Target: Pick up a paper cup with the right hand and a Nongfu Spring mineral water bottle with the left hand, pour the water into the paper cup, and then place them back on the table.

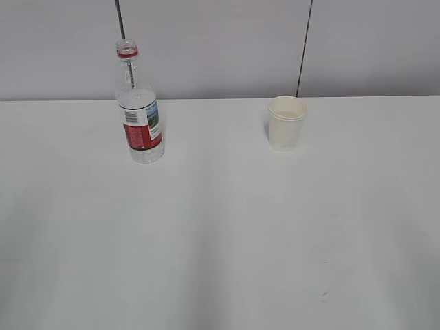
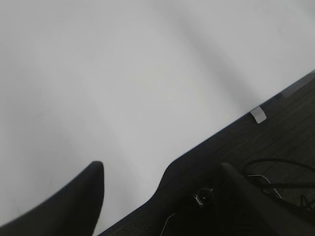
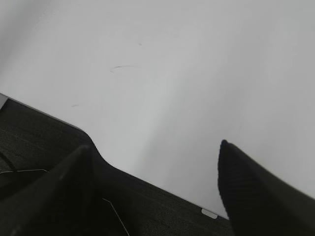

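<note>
Standing upright on the white tabletop (image 1: 220, 240), the water bottle (image 1: 139, 110) sits toward the back left in the exterior view, near the wall. It is clear plastic with a red neck ring, no cap on its mouth, and a red-and-white label with a green patch wrapped around its lower body. The paper cup (image 1: 286, 122) stands upright well apart from it, toward the back right, its open rolled rim facing up. Neither arm appears in the exterior view, and nothing touches either item. A small dark scuff mark (image 1: 324, 295) shows near the front right of the tabletop.

From the left wrist view, the left end effector (image 2: 162, 196) hangs over the near edge of the tabletop with its two dark fingers (image 2: 74, 206) spread apart and nothing between them; dark floor and some cables show beyond the edge. From the right wrist view, the right end effector (image 3: 152, 187) likewise hovers over the edge of the tabletop, its fingers (image 3: 256, 191) spread wide and holding nothing. Faint thin marks (image 3: 123, 67) show on the white surface in that view. A small grey tab (image 2: 258, 115) sticks out at the tabletop's edge in the left wrist view.
</note>
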You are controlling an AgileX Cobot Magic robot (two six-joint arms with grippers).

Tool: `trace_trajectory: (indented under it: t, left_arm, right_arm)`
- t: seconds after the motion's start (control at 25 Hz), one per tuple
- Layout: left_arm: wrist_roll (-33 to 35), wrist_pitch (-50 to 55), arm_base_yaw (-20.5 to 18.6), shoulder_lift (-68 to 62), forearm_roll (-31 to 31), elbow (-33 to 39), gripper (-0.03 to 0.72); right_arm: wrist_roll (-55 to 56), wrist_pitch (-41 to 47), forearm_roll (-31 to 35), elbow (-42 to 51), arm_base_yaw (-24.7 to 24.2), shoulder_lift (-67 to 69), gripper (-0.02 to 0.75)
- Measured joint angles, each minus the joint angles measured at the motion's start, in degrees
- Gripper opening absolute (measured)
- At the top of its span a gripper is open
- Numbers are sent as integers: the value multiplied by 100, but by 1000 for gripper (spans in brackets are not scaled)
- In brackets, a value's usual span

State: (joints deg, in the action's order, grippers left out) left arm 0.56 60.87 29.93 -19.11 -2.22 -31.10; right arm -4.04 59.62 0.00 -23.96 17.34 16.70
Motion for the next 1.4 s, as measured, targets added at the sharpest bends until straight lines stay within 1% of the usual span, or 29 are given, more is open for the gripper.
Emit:
trace_trajectory:
  t: [0.12, 0.2, 0.32, 0.4, 0.6, 0.68, 0.76, 0.84, 1.16, 1.4]
  left_arm:
    - [0, -7, -5, 28, 0, 0, 425]
    - [0, -14, -109, 150, -4, 0, 425]
    - [0, -14, -565, 395, 1, 0, 421]
    - [0, -8, -996, 609, 1, 0, 412]
    - [0, 2, -2091, 1229, 6, 0, 384]
    - [0, 20, -2376, 1459, 6, 0, 372]
    - [0, 25, -2581, 1633, 6, 0, 360]
    - [0, 31, -2691, 1810, 6, 0, 350]
    - [0, 64, -2711, 1988, 6, 0, 308]
    - [0, 64, -2868, 1988, 6, 0, 301]
  right_arm:
    - [10, 0, 0, 0, 0, 0, 582]
    - [10, 0, 0, 0, 0, -23, 582]
    - [10, 0, 0, 0, -155, -178, 582]
    - [10, 0, 0, 0, -430, -347, 582]
    - [10, 4, 0, 0, -1652, -1010, 582]
    - [10, 13, 0, 0, -2047, -1358, 582]
    - [10, 13, 0, 0, -2234, -1609, 582]
    - [10, 25, 0, 0, -2270, -1743, 582]
    - [10, 36, 0, 0, -2270, -1761, 582]
    - [10, 36, 0, 0, -2270, -1761, 582]
